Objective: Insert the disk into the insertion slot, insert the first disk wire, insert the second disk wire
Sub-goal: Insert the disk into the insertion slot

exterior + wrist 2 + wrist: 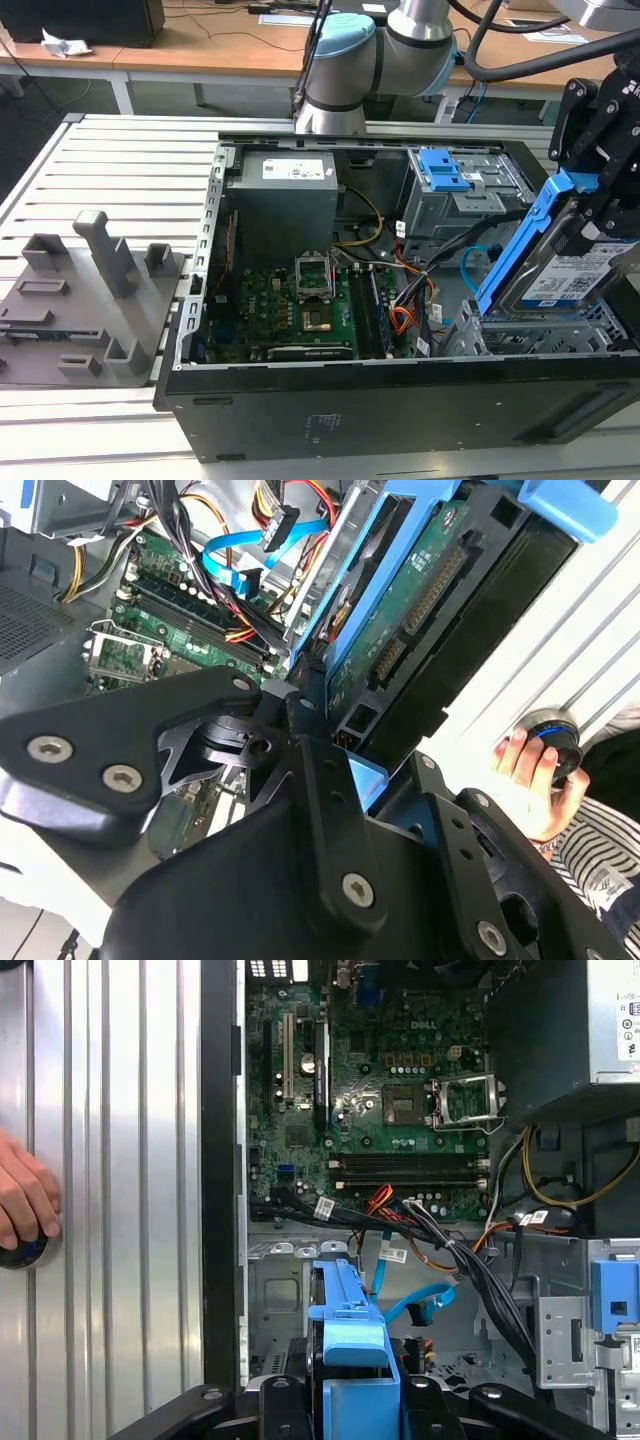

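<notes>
A slatted metal worktop (120, 150) carries an open computer case (300, 400). At the exterior view's right, the gripper (588, 205) grasps the disk (560, 275) by its blue carrier, holding it tilted just above the insertion slot (530, 335). The second disk wire (470, 262) loops just beside the slot, on the side toward the motherboard (290, 310).

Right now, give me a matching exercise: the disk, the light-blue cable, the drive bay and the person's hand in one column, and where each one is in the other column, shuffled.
Column one:
1. the disk
2. the second disk wire
3. the insertion slot
4. the hand

Column two:
A. on a round black-and-blue knob, outside the case
B. grey perforated metal, just under the disk
C. held tilted by the gripper
D. a loose light-blue loop inside the case

Pairs: 1-C, 2-D, 3-B, 4-A.
</notes>
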{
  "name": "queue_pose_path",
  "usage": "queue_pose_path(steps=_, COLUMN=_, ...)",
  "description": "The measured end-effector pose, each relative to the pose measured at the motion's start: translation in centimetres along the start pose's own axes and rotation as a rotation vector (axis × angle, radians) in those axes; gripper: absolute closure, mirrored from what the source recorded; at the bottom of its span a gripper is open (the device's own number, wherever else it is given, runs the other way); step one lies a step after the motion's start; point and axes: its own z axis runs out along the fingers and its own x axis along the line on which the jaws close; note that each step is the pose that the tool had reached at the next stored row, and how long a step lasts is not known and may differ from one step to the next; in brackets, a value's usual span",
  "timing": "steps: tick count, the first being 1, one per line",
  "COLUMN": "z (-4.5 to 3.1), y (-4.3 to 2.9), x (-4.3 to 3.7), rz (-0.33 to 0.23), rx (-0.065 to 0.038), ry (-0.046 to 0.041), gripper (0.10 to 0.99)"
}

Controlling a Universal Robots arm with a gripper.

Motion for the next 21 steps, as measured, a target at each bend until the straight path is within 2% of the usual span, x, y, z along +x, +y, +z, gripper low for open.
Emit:
queue_pose_path(steps=5, z=0.38, y=0.03, x=-0.07, rz=0.000, rx=0.000, ry=-0.0024, gripper=0.722)
queue_pose_path(steps=10, z=1.08, y=0.04, x=-0.07, rz=0.000, rx=0.000, ry=-0.0024, gripper=0.722)
queue_pose_path(steps=21, z=1.72, y=0.01, x=-0.07, rz=0.000, rx=0.000, ry=-0.0026, gripper=0.722)
